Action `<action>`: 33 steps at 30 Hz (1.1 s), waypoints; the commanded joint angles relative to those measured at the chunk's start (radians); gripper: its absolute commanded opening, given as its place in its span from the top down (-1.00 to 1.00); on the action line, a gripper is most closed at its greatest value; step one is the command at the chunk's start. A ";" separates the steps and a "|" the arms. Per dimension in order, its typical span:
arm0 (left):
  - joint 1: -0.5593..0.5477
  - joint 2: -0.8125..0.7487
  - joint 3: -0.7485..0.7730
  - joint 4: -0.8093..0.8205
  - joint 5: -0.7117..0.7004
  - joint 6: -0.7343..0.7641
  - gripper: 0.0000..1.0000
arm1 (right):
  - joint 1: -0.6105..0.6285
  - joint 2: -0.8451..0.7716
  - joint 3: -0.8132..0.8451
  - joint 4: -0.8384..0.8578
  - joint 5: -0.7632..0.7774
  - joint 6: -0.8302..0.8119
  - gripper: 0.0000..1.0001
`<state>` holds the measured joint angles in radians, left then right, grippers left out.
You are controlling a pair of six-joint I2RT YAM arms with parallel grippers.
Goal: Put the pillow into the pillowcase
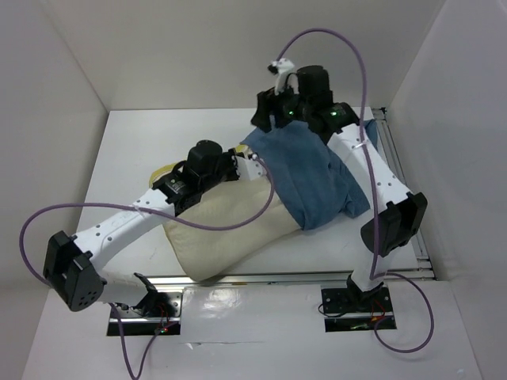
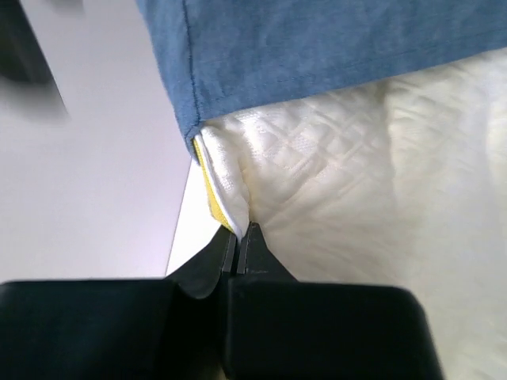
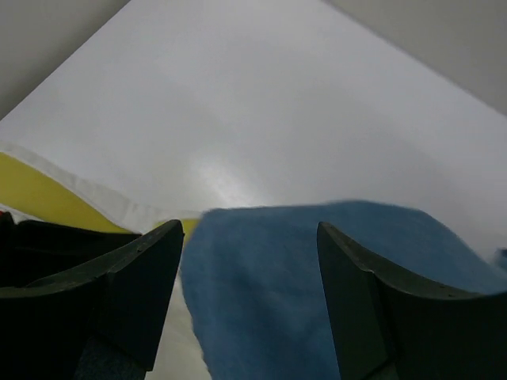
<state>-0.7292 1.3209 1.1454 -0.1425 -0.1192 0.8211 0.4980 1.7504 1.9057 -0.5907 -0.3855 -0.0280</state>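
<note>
Pillow (image 1: pixel 230 229), one, pinched by left gripper (image 2: pixel 240 241); one pillowcase (image 1: pixel 309 174) overlapping it

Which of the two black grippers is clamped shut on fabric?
The left gripper, pinched on the edge of the soft cream-yellow quilted pillow; the right gripper stands open by the denim-blue cloth pillowcase.

Two arms with white link shells and black joint housings: left arm (image 1: pixel 119 226), right arm (image 1: pixel 380 178). A purple cable (image 1: pixel 366 79) trails from each. Green indicator lights (image 1: pixel 291 113) glow at the right wrist. The end effector fingers (image 3: pixel 135 293) are matte black, tapering wedges. Black base plates (image 1: pixel 355 301) carry red wiring.
</note>
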 commanded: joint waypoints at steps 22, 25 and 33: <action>0.463 0.369 0.550 -0.443 0.438 -0.297 -0.78 | -0.182 -0.275 -0.278 0.011 -0.090 -0.314 -0.59; 0.345 0.134 0.297 -0.482 0.437 -0.174 -0.53 | -0.182 -0.275 -0.278 -0.047 -0.116 -0.335 -0.59; 0.119 -0.195 -0.078 -0.626 0.316 -0.100 -0.71 | -0.150 -0.284 -0.306 -0.107 -0.112 -0.345 -0.59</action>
<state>-0.5930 1.1534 1.1297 -0.7055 0.2504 0.6872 0.3283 1.5078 1.6081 -0.6563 -0.4858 -0.3542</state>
